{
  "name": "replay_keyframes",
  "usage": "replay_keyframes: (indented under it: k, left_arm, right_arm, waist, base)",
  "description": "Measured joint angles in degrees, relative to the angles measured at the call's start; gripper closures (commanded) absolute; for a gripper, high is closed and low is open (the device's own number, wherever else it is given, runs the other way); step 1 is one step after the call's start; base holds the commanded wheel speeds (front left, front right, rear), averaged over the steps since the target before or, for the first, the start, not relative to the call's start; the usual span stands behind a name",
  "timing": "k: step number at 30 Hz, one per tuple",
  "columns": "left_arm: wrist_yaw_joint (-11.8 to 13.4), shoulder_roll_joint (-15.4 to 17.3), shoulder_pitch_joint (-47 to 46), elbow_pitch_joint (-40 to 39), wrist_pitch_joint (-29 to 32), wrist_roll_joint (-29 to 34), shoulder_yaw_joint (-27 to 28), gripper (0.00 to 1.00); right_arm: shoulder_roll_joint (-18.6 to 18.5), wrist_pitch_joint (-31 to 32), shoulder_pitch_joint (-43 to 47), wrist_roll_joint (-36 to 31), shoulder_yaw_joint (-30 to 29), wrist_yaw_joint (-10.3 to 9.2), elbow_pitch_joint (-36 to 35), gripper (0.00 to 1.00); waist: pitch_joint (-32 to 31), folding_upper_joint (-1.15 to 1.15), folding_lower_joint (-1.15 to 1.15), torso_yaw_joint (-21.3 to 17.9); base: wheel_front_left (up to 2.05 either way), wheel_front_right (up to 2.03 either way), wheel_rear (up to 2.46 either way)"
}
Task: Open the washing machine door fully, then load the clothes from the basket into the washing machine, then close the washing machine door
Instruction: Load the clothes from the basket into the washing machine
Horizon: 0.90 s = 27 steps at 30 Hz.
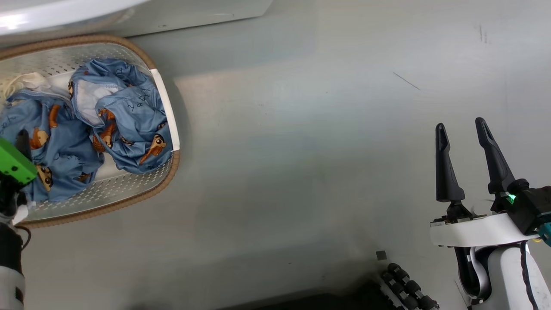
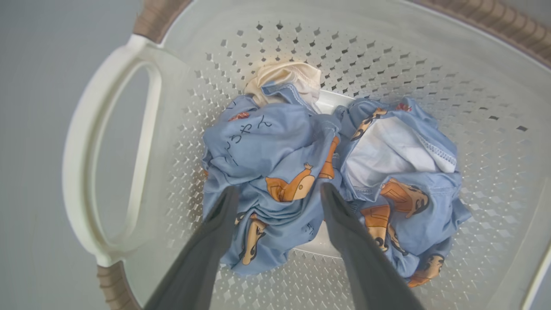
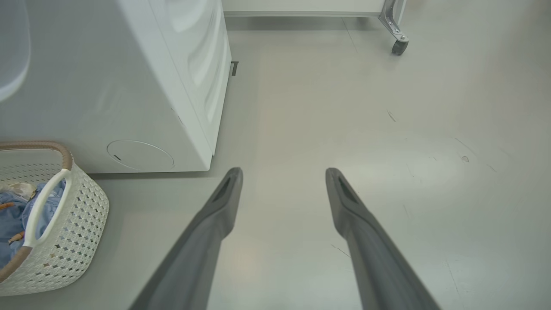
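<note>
The basket (image 1: 166,180) sat just beside the washing machine (image 3: 129,86), bare floor (image 1: 301,150) spreading toward the robot's right. The left gripper (image 2: 279,189), jaws wide, straddled the clothes (image 2: 275,150) inside, perhaps touching fabric; the right gripper (image 1: 459,125) hung spread, empty.

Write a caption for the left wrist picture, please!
Open left pincer over the blue cartoon clothes in the cream basket.

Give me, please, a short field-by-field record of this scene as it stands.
basket: cream, perforated, on the floor beside the washing machine
clothes: two crumpled blue printed garments, inside the basket
left gripper: jaws open, pointing down at the clothes; contact unclear
right gripper: jaws open, empty, above the floor
task stage: clothes not yet loaded
</note>
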Motion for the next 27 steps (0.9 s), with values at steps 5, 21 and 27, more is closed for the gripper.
replay_keyframes:
  k: [5,21,27]
  left_arm:
    - [0.0,0.4,-1.6,1.2,0.2,-0.4,0.3,0.0]
    - [0.5,2.3,-3.9,3.4,0.2,-0.3,0.4,0.0]
    - [0.5,2.7,-4.9,4.1,0.2,-0.3,0.4,0.0]
  right_arm:
    - [0.1,0.0,-1.1,0.0,0.4,0.0,-0.2,0.0]
    - [0.1,0.0,-3.3,2.2,2.1,-0.01,0.1,0.0]
    - [0.1,0.0,-3.9,3.1,2.4,-0.08,0.1,0.0]
  waist:
    - [2.0,0.0,0.0,-0.3]
    - [5.0,0.0,0.0,-1.8]
    - [6.1,0.0,0.0,-2.5]
  base:
    - [0.0,0.0,0.0]
    - [0.0,0.0,0.0]
    - [0.0,0.0,0.0]
